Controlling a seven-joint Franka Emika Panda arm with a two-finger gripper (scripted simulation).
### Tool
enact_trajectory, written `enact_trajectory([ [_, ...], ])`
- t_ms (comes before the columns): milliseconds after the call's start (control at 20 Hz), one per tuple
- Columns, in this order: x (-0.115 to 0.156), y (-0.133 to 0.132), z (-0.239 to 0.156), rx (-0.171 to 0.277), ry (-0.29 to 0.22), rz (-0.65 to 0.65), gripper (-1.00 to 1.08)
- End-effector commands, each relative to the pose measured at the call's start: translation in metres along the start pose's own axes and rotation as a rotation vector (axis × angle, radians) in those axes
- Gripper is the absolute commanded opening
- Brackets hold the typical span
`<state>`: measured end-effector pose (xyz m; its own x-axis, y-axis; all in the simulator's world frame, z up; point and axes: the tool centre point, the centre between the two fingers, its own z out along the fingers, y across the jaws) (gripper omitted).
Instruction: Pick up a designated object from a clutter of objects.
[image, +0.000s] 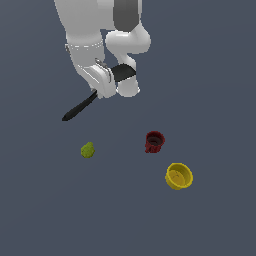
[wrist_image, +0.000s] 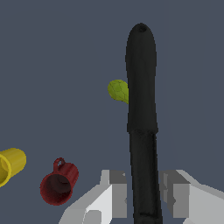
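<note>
Jaws clamped on black spatula (wrist_image: 141, 109) handle, lifted off bench, handle slanting down toward exterior view's left, red cup (image: 154, 142), yellow bowl (image: 179, 176), lumpy green object (image: 87, 150) (all apart) below.

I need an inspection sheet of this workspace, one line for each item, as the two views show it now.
Surface: plain dark grey floor, no marks.
Job's thing: black spatula, handle between the jaws, appears lifted.
Clutter: small dark red cup, yellow bowl and lumpy yellow-green object, all apart from each other.
Grippers: gripper, jaws shut on the spatula handle.
Cables: nothing seen.
Surroundings: nothing seen.
</note>
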<state>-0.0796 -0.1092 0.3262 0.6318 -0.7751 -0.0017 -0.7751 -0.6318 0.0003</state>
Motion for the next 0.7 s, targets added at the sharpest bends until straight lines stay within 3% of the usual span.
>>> enact_trajectory([
  [0, 0.006, 0.011, -0.018, 0.0, 0.0, -0.001, -1.0],
  [650, 0.021, 0.032, -0.054, 0.0, 0.001, -0.003, -1.0],
])
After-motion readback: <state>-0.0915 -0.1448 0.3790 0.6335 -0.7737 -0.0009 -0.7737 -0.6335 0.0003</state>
